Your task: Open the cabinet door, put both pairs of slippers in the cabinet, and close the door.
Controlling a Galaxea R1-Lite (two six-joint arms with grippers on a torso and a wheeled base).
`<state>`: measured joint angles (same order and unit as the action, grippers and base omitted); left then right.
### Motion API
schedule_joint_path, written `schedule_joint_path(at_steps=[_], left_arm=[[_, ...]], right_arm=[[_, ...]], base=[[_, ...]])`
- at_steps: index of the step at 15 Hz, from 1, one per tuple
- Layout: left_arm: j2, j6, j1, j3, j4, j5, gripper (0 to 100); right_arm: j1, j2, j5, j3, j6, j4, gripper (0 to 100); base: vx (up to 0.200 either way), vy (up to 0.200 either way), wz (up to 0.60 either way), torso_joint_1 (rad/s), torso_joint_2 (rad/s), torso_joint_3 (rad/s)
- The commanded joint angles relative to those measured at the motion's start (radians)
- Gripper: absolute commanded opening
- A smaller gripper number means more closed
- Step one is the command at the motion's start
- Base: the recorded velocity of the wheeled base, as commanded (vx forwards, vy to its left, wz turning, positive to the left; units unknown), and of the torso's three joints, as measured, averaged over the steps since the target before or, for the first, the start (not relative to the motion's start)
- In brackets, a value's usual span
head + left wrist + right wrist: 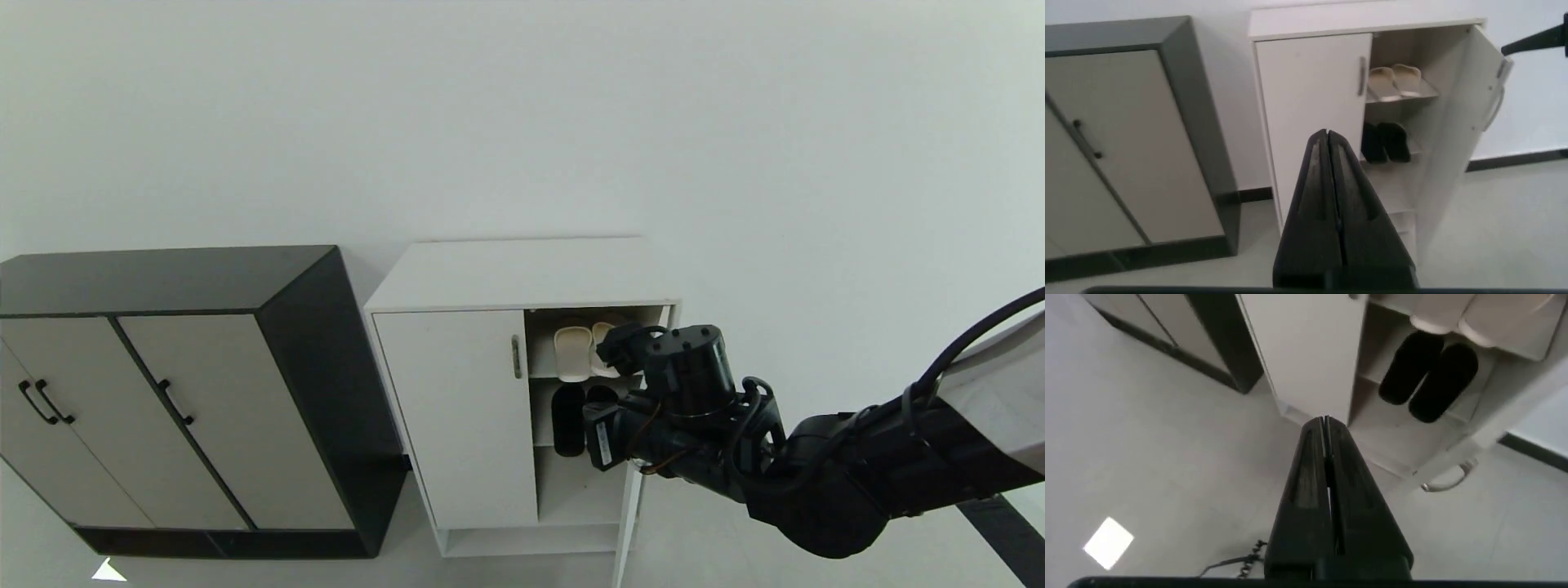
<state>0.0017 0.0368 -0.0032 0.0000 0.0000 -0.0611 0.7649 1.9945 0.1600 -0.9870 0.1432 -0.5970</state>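
The white cabinet (522,273) stands against the wall, its left door (457,416) closed and its right door (1466,131) swung open. A cream pair of slippers (1395,80) lies on the upper shelf and a black pair (1386,140) on the shelf below; both pairs also appear from the right wrist, black slippers (1429,366) under cream slippers (1478,312). My right gripper (1325,422) is shut and empty, held in front of the opening and below the black pair. My left gripper (1327,135) is shut and empty, well back from the cabinet.
A black cabinet (188,392) with three beige doors stands just left of the white one. The open door's handle (1445,478) sticks out near my right arm (694,392). Bare floor (1151,449) spreads before both cabinets.
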Motion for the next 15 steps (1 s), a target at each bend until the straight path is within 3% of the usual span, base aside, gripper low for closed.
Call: schedule_joint_path(at_steps=[1,7,12,15], left_arm=[[0.0,0.0,0.0,0.0,0.0,0.0,0],[0.0,0.0,0.0,0.0,0.0,0.0,0],[0.0,0.0,0.0,0.0,0.0,0.0,0],[0.0,0.0,0.0,0.0,0.0,0.0,0]], right_arm=[[-0.024,-0.002,0.012,0.005,-0.007,0.0,0],[-0.18,-0.071,0.01,0.088,-0.217,0.01,0],[-0.211,-0.082,0.012,0.134,-0.304,0.1,0],[-0.216,-0.074,0.01,0.136,-0.341,0.166,0]], base=[[0.0,0.0,0.0,0.0,0.0,0.0],[0.033,0.0,0.0,0.001,0.0,0.0],[0.2,0.0,0.0,0.004,0.0,0.003],[0.0,0.0,0.0,0.0,0.0,0.0]])
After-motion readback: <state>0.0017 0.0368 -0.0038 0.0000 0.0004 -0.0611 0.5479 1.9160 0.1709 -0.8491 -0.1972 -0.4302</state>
